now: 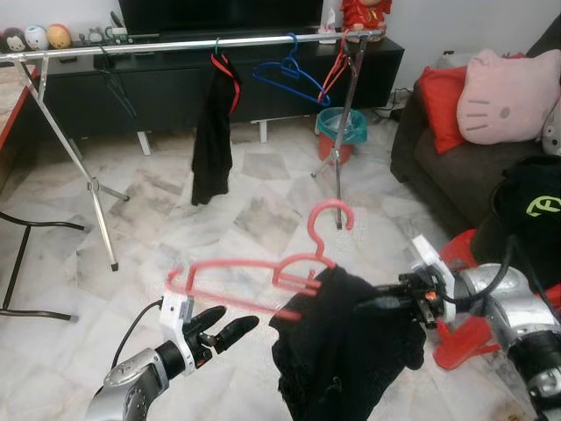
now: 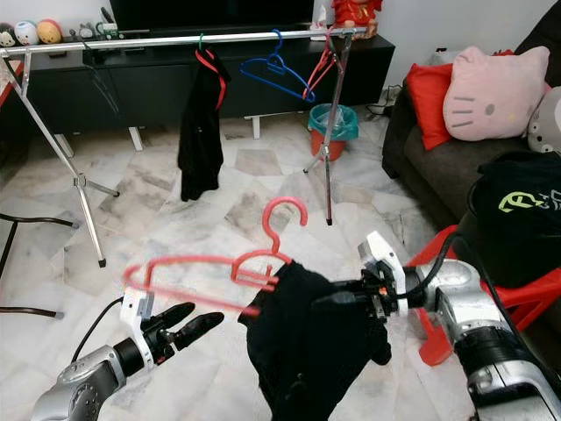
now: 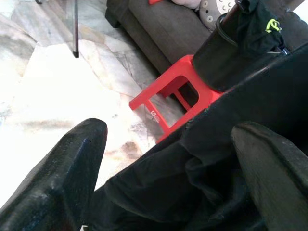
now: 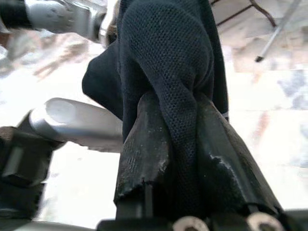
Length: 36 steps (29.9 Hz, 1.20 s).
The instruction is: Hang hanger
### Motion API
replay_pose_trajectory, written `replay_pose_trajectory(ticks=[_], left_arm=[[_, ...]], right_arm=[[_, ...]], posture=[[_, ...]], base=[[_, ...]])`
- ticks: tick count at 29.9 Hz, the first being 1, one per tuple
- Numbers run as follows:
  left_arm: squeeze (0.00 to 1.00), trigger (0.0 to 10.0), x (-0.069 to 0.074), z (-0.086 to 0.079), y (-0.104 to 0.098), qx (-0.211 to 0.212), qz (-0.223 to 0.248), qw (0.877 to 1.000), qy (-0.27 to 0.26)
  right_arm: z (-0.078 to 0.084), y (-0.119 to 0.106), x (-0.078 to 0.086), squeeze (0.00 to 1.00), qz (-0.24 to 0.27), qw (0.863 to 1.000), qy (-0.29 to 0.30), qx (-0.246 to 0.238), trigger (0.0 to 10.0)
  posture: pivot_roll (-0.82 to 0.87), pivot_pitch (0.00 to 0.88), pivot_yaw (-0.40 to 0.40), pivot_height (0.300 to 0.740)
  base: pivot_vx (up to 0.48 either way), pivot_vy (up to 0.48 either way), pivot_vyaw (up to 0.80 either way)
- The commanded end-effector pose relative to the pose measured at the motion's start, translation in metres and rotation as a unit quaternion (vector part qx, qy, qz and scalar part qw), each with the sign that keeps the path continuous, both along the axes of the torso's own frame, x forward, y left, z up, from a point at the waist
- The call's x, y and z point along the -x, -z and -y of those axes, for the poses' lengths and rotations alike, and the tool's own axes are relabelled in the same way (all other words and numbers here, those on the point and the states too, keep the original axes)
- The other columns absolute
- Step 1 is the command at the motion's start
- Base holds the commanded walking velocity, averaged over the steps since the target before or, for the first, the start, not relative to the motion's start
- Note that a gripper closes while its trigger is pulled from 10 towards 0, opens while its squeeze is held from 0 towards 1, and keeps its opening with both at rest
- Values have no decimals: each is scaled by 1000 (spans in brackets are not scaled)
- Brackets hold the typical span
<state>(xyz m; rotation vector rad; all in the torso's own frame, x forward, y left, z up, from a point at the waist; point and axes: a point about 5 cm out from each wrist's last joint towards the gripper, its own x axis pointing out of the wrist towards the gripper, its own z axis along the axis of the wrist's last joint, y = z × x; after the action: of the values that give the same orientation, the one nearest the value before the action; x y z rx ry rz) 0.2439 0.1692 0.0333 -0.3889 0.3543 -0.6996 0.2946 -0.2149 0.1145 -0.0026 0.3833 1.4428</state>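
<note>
Black garment on red hanger, pinched by right hand; left hand spread.

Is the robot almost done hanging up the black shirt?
Not yet. The black shirt is partly on the red hanger, pinched by the right gripper. The left gripper is open beside it. Left to do: carry it to the rail and hook it near the blue hanger.
</note>
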Motion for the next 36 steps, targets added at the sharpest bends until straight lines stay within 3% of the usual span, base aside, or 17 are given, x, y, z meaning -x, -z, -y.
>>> replay_pose_trajectory(ticks=[1, 5, 12, 15, 16, 18, 28, 36], left_arm=[[0, 10000, 2, 0, 2, -8, -5, 1000, 0], [0, 10000, 0, -6, 7, -31, -9, 999, -20], [0, 10000, 2, -16, 11, -46, -17, 997, -51], [0, 10000, 3, -16, 11, -45, -19, 997, -51], [0, 10000, 4, -16, 13, -50, -23, 997, -50], [0, 10000, 4, -15, 14, -52, -24, 997, -50], [0, 10000, 0, -12, 12, -18, -28, 997, -73], [0, 10000, 0, -10, 12, -22, -27, 997, -70]], right_arm=[[1, -6, -6, 0, 28, 999, 23, -7, 10000], [1, -9, -17, 0, 52, 995, 87, -23, 10000], [4, -4, -19, 0, 61, 991, 117, -9, 10000], [4, -4, -24, 0, 81, 986, 149, -4, 10000], [3, -9, -32, 0, 89, 977, 193, -20, 10000], [2, -11, -36, 0, 93, 973, 210, -31, 10000], [-1, -4, -35, 0, 104, 971, 215, -17, 10000], [-1, -3, -34, 0, 113, 971, 211, -15, 10000]], posture=[[-48, 52, -61, 740], [-45, 50, -58, 740], [-46, 52, -54, 740], [-44, 53, -54, 740], [-45, 53, -51, 740], [-45, 53, -51, 740], [-45, 54, -47, 740], [-44, 54, -45, 740]], base=[[0, 0, 0], [0, 0, 0], [0, 0, 0], [0, 0, 0], [0, 0, 0], [0, 0, 0], [0, 0, 0], [0, 257, 0]])
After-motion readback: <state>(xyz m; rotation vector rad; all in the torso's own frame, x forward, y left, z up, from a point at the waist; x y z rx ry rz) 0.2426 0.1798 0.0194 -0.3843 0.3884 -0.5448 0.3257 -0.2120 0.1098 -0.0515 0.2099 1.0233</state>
